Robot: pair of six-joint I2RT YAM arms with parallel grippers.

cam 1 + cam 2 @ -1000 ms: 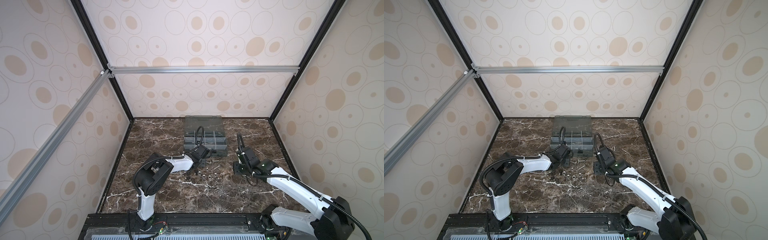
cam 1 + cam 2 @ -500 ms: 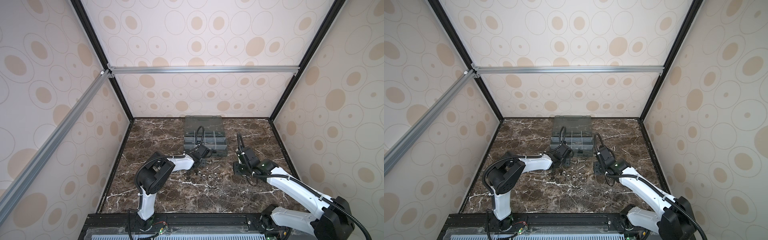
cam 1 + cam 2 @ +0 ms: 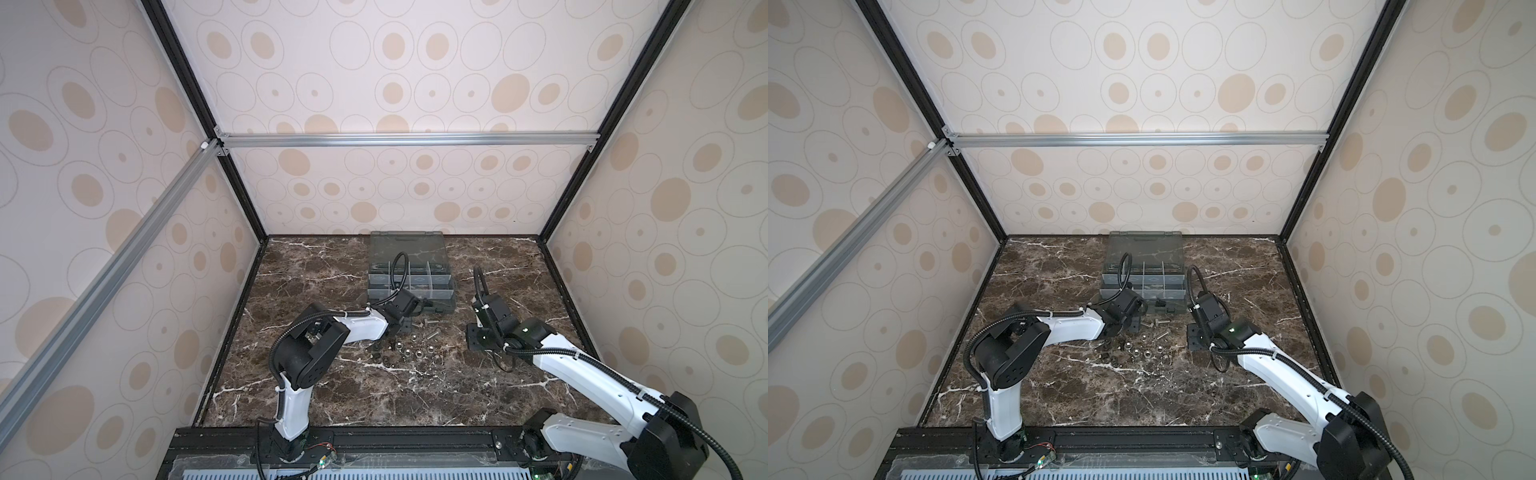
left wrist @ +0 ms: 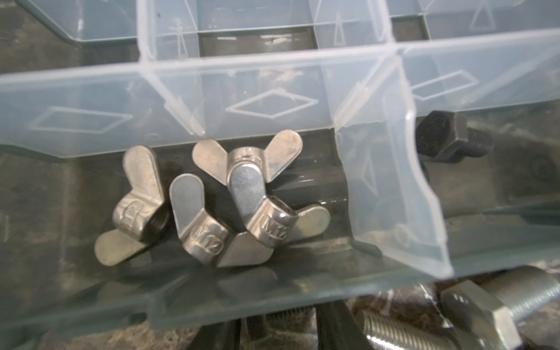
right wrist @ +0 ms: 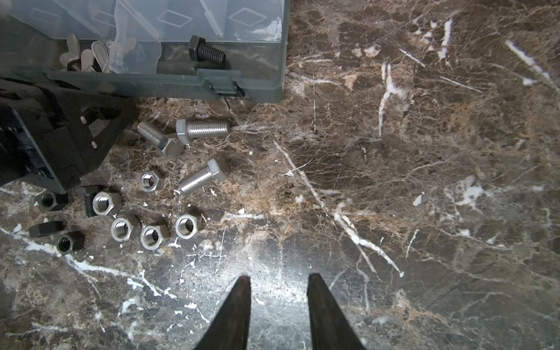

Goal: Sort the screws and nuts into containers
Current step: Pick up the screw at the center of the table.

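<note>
Pointing down at the marble table [image 5: 424, 181], the right gripper [image 5: 277, 303] has its two dark fingers [image 5: 239, 309] parted with only bare stone between them — nothing is pinched. The left gripper [image 3: 424, 306] sits at the front wall of the organiser box [image 5: 169, 83], whose lid [image 3: 405, 245] lies open toward the back of the cell. Its fingers are spread, not pressed together. In the left wrist view several silver wing nuts [image 4: 230, 197] lie heaped in one front compartment [image 4: 75, 197], and a black screw [image 4: 445, 136] lies in the compartment beside it, past a pale divider [image 4: 394, 181]. Everything else is loose on the table just in front of the box: three silver screws [image 5: 203, 130] nearest its wall, five silver nuts [image 5: 106, 203] a little farther out, and a few black nuts [image 5: 69, 241] with a loose black screw [image 5: 88, 201] close to the left gripper's body — all well apart from the right gripper's fingertips
</note>
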